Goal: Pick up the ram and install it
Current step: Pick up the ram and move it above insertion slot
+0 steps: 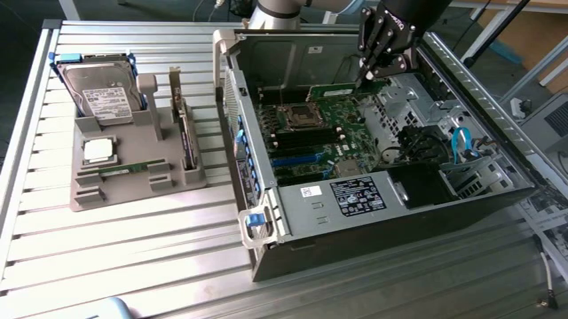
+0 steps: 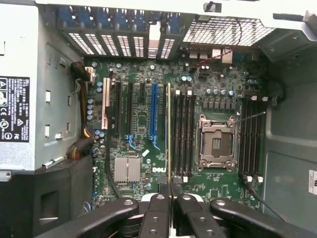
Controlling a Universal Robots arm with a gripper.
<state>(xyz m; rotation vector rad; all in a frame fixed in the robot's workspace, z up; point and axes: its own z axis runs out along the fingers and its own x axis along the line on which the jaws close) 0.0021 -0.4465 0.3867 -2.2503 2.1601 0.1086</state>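
Black jaws, closest to the wrist camera, are clamped shut on the ram (image 2: 168, 134), pressing its 2 flat faces so the stick shows edge-on. Its length runs parallel to the empty memory slots (image 2: 183, 134) beside the processor socket (image 2: 216, 144). That grip looks chosen so the contact edge meets a slot squarely. By my reading the stick hangs above the motherboard (image 2: 143, 148) and is not yet seated.

In the exterior view the ram (image 1: 336, 87) juts from the jaws towards the exterior view's left, over the far end of the open computer case (image 1: 302, 212). The arm (image 1: 275, 10) reaches in from the far side, its wrist pointing down into the case. 1 more stick (image 1: 124, 167) lies in the grey tray (image 1: 133, 196) on the bench (image 1: 133, 266), at the exterior view's left.
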